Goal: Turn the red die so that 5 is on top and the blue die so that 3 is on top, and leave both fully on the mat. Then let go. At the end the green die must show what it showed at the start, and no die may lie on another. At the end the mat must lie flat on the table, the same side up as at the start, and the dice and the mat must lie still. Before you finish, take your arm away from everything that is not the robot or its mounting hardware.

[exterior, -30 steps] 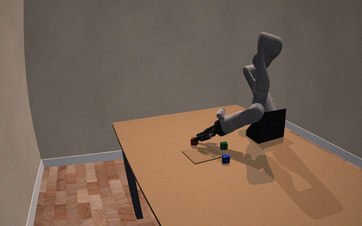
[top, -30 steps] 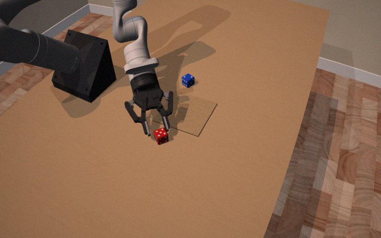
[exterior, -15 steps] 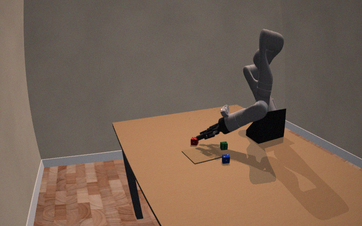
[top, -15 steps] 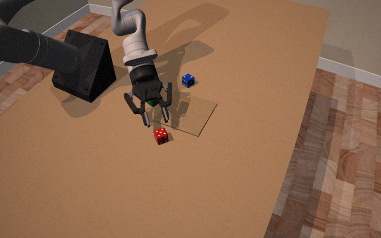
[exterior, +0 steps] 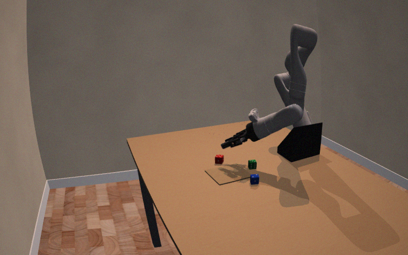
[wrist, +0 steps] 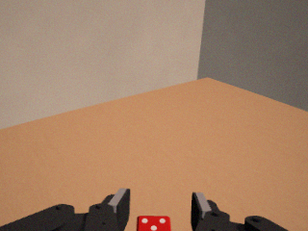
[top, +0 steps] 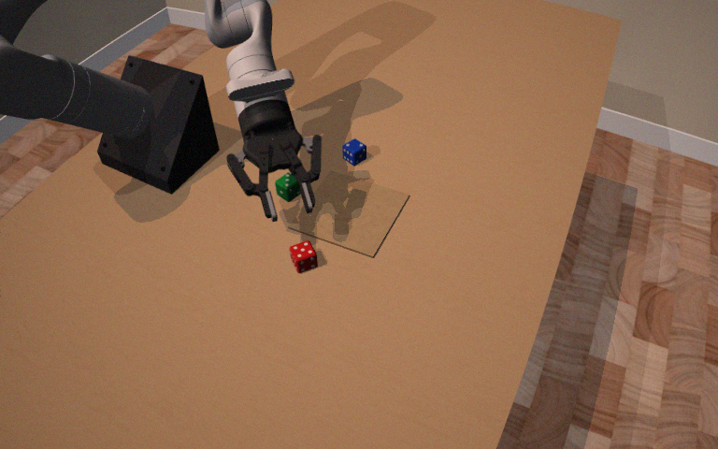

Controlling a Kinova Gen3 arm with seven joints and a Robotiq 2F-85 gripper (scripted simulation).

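The red die (top: 303,256) lies on the bare table just off the near corner of the thin tan mat (top: 349,214); its top face seems to show five pips. My gripper (top: 290,210) hangs in the air above and behind it, tilted forward, fingers partly apart with nothing between them. In the wrist view the red die (wrist: 154,230) shows below and beyond the fingertips, apart from them. The green die (top: 287,186) sits on the table beside the mat's left corner, behind my fingers. The blue die (top: 353,152) sits on the table past the mat's far edge.
The black wedge-shaped arm base (top: 158,124) stands at the back left of the table. The table's right edge (top: 551,296) drops to a wooden floor. In the exterior view the dice (exterior: 219,159) and the mat (exterior: 227,175) lie mid-table.
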